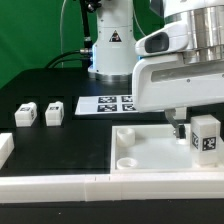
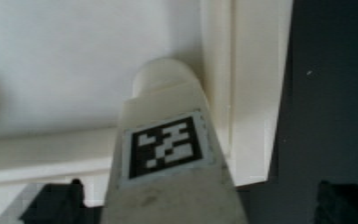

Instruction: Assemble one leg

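Note:
One leg (image 1: 206,138), a stubby white block with a black-and-white tag, stands upright at the right end of the large white square panel (image 1: 150,150). My gripper (image 1: 192,128) hangs straight over it, and one dark finger (image 1: 180,127) shows beside the leg. In the wrist view the leg (image 2: 165,150) fills the middle between the two dark fingertips (image 2: 51,202), with a gap on each side. The jaws are open and do not touch it. Two more legs (image 1: 27,113) (image 1: 53,113) lie at the exterior view's left.
The marker board (image 1: 108,103) lies at the back centre, before the arm's base (image 1: 110,50). Long white bars (image 1: 90,186) run along the front edge. Another white part (image 1: 5,148) sits at the far left. In the wrist view, black table (image 2: 332,90) borders the panel (image 2: 69,60).

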You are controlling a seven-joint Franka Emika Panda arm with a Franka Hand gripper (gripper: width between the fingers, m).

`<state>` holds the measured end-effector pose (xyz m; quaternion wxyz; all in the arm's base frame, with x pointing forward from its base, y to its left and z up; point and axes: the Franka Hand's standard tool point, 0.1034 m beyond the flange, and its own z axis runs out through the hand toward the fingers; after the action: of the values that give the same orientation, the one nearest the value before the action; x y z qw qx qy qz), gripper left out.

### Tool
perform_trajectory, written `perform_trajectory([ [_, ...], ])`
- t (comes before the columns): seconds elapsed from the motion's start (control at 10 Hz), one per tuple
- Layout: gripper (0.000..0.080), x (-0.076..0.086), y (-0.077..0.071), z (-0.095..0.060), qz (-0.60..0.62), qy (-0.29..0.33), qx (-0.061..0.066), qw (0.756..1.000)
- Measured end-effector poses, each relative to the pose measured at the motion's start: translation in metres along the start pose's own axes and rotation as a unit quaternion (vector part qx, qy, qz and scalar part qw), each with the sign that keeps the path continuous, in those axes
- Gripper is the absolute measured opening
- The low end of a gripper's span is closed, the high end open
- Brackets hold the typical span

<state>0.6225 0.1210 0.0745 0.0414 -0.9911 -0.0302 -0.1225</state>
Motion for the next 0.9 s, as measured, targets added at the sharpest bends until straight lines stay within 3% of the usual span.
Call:
perform_trajectory([
  [0.2,0.0649,0.0033,-0.0021,-0.0020,-0.116,0.000,-0.010,0.993],
  [0.6,0.0622,0.0033,-0.0014,-0.0016,-0.130,0.000,-0.010,0.992],
  [0.7,0.0423,0.0033,-0.0014,-0.0015,-0.130,0.000,-0.010,0.992],
  [0.8,0.0423,0.0034,-0.0012,-0.0016,-0.130,0.000,-0.010,0.992],
  [0.9,0.0290,0.0035,-0.0005,-0.0015,-0.129,0.001,-0.010,0.992],
])
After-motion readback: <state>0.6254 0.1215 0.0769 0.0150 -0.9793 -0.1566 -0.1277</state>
